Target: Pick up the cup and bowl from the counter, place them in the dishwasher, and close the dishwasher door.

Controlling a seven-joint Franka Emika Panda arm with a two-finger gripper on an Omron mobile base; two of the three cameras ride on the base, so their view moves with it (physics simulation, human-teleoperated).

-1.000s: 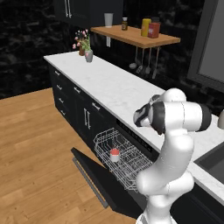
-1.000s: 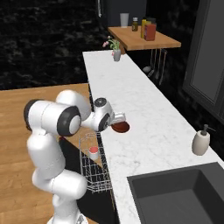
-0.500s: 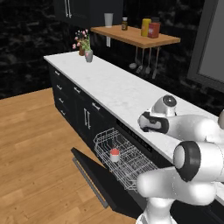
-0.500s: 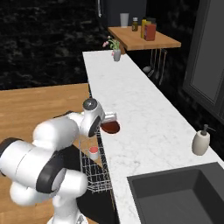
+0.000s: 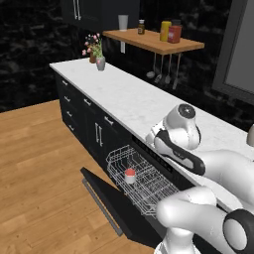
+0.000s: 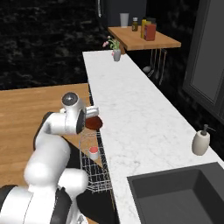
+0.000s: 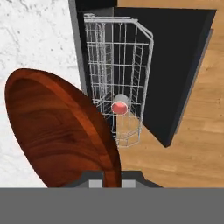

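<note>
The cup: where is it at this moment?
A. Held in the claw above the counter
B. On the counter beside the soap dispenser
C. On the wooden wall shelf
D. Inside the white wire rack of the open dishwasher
D: the cup with its red inside stands in the wire rack pulled out over the lowered dishwasher door, while the claw holds the bowl.

The white arm has swung from above the white marble counter [image 6: 131,109] toward its near edge, carrying the shallow reddish-brown bowl [image 6: 93,124] out to the rim. The two-finger gripper [image 6: 89,117] now holds the bowl partly over the pulled-out white wire rack [image 7: 118,65], having shifted left of its earlier spot.
</note>
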